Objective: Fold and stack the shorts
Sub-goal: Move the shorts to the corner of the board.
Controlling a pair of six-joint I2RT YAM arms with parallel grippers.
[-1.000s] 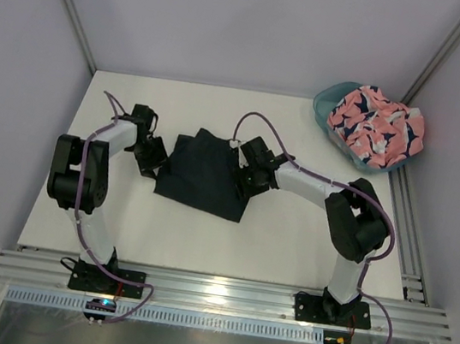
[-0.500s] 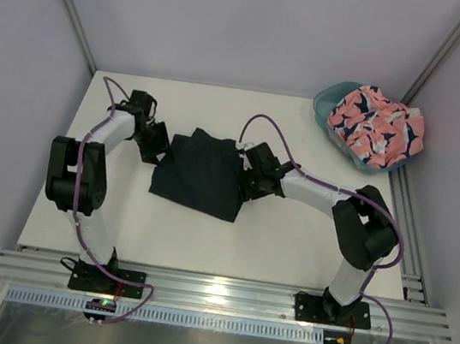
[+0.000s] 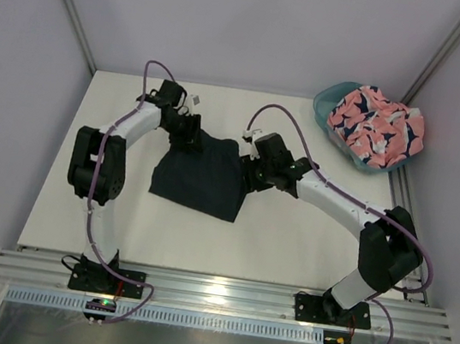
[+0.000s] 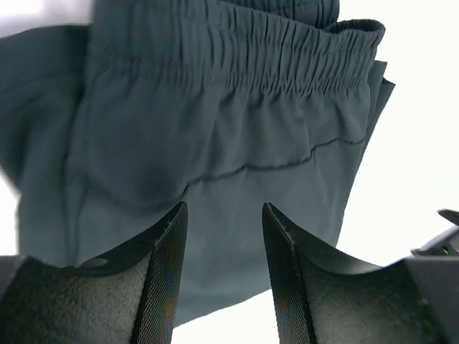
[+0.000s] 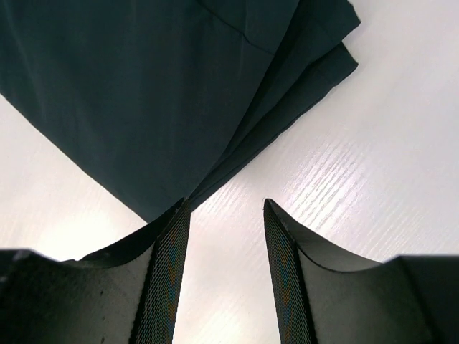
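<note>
Navy shorts: soft dark cloth, folded over and lying flat near the middle of the white table, between the two grippers.
Waistband: a crinkly, stretchy strip. It shows along the far end of the navy shorts in the left wrist view, with a thin seam line running across the cloth below it.
Layers: in the right wrist view the navy shorts show a few cloth edges, one under another, spread a little at one corner.
Pink shorts: salmon pink with navy and white shapes. They are bunched in a heap in the teal tub and puff up over its rim.
Tub: it sits at the far right corner of the table, well apart from the navy shorts.
Left gripper: at the far left corner of the navy shorts. Its fingers are apart with nothing pinched between them. In its own view the dark cloth fills the gap past the tips.
Right gripper: at the right edge of the navy shorts. Its fingers are apart and hold nothing. In its own view one tip is by the cloth edge and the other is over bare table.
Touching: it is not clear if either gripper touches the cloth.
Stack: not made yet. The two pairs lie far from each other.
</note>
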